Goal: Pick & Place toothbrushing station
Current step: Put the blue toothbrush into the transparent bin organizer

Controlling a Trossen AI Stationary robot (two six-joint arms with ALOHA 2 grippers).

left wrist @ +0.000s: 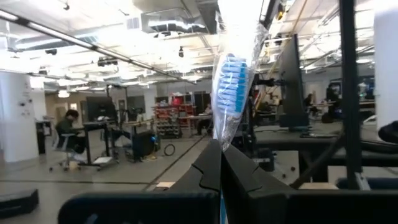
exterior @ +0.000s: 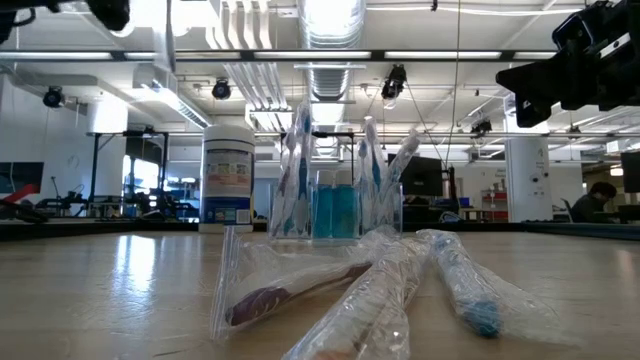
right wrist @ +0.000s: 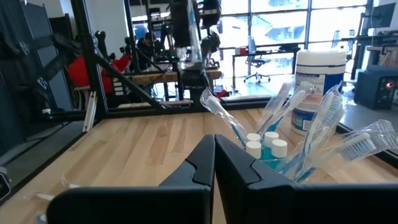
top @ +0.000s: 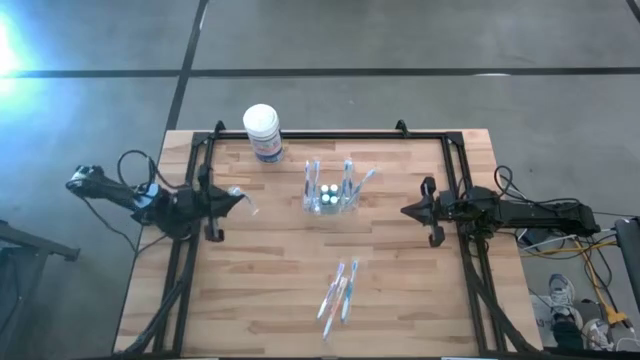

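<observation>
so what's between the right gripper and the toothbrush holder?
Bare wood. In the high view, nothing sits between the right gripper, shut and empty, and the toothbrushing station.

Table [top: 400, 290] — pale wood planks, smooth, slight sheen. Toothbrushing station [top: 330, 197] — clear glossy plastic. Wrapped toothbrushes [top: 338, 290]: crinkled see-through film, shiny. Tub [top: 262, 131]: white matt plastic, paper-like label. Table frame [top: 330, 135] black metal. Gripper fingers [right wrist: 249, 171] dark matt plastic.
</observation>
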